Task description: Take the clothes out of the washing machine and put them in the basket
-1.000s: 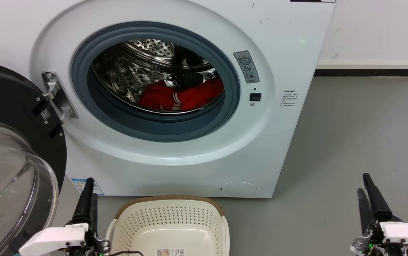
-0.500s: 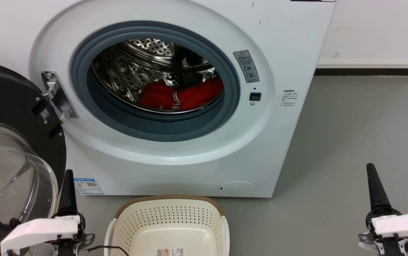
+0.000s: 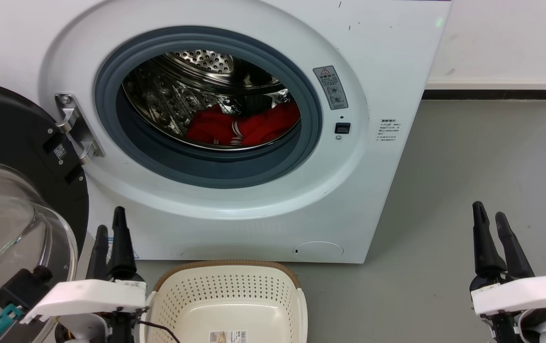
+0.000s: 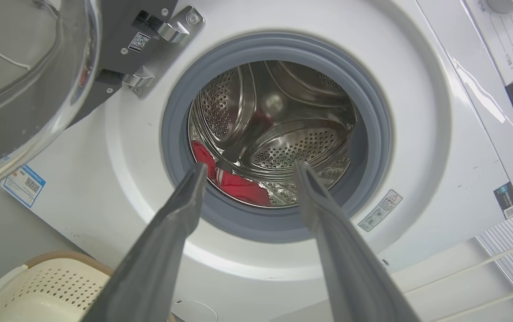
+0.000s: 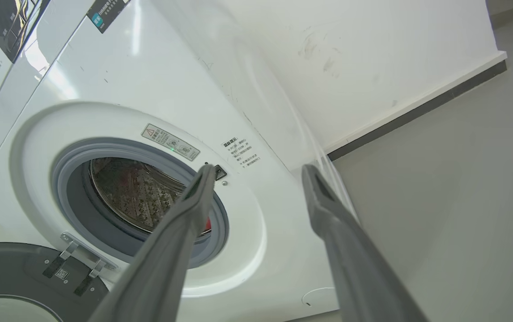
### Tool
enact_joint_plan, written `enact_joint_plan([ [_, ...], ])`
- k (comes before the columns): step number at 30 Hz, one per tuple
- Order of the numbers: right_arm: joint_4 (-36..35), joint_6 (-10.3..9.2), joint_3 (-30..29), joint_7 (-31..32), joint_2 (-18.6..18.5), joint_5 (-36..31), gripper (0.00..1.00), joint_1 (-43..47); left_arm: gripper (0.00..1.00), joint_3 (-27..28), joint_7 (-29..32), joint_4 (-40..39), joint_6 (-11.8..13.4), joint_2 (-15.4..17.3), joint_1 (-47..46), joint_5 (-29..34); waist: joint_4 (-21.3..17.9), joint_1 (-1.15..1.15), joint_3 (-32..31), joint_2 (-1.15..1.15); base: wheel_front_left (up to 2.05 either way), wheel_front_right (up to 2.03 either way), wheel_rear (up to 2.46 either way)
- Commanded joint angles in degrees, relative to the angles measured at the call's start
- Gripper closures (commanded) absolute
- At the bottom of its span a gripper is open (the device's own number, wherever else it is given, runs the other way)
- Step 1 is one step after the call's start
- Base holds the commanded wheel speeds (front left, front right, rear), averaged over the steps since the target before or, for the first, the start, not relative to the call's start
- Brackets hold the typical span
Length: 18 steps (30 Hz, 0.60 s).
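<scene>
Clothes (image 3: pixel 244 126): both red pieces lie bunched at the bottom of the drum (image 3: pixel 177 90), toward its right side, with the white-striped band showing between them. Neither is out yet.

Washing machine (image 3: pixel 263 228): its door (image 3: pixel 20 138) is swung wide open to the left. The basket (image 3: pixel 227 290) sits on the floor (image 3: pixel 468 157) just in front of the machine, below the opening. No garment lies in the part I can see.

My left hand (image 3: pixel 111 219): released, fingers apart, holding nothing. It is low at the near left, between the basket and the door glass. Its wrist view looks straight at the opening, with red cloth showing between the fingers.

My right hand (image 3: pixel 489 210): also released and empty, over the floor at the near right, well apart from the machine.

Step, as I judge it: the very start, the reach for the first garment. The left hand looks better lined up.

The next move calls for raising it and passing through the grey ring (image 3: pixel 215 171) without snagging the rubber lip or the hinge. Then it should drop to the drum floor and clench on a thick fold. The ribbed band looks like a firm hold.

Risk: the second piece may drag along.
</scene>
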Motion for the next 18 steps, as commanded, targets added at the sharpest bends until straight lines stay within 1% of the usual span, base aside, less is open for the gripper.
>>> enact_joint_plan([
  [1, -1.1, 0.00, 0.2, -0.6, -0.3, -2.1, 0.00, 0.2, 0.00, -0.7, -0.6, -1.3, 0.1, 0.1, -0.1, 1.8, 0.0, 0.00, 0.0, 0.00, 0.00, 0.00, 0.00],
  [6, -1.2, 0.00, 1.1, -1.5, -0.3, -7.2, 0.00, 0.6, 0.00, -3.0, -1.5, -1.9, -0.6, 0.2, 0.6, 8.5, 0.0, 0.00, -0.1, 0.00, 0.00, 0.00, 0.00],
  [11, -1.7, 0.00, 1.3, -2.3, -0.4, -11.1, 0.00, 1.1, 0.00, -5.0, -2.3, -1.5, 0.4, 0.2, 1.0, 13.4, -0.1, 0.00, -0.1, 0.00, 0.00, 0.00, 0.00],
  [14, -1.7, 0.00, 1.2, -2.8, -0.4, -13.7, 0.00, 1.6, 0.00, -5.7, -2.8, -1.4, 0.5, 0.2, 1.2, 16.0, 0.0, 0.00, -0.1, 0.00, 0.00, 0.00, 0.00],
  [18, -1.0, 0.00, 1.1, -3.5, -0.4, -17.5, 0.00, 2.2, 0.00, -6.6, -3.4, -0.5, -0.9, 0.2, 1.5, 19.0, 0.0, 0.00, -0.1, 0.00, 0.00, 0.00, 0.00],
])
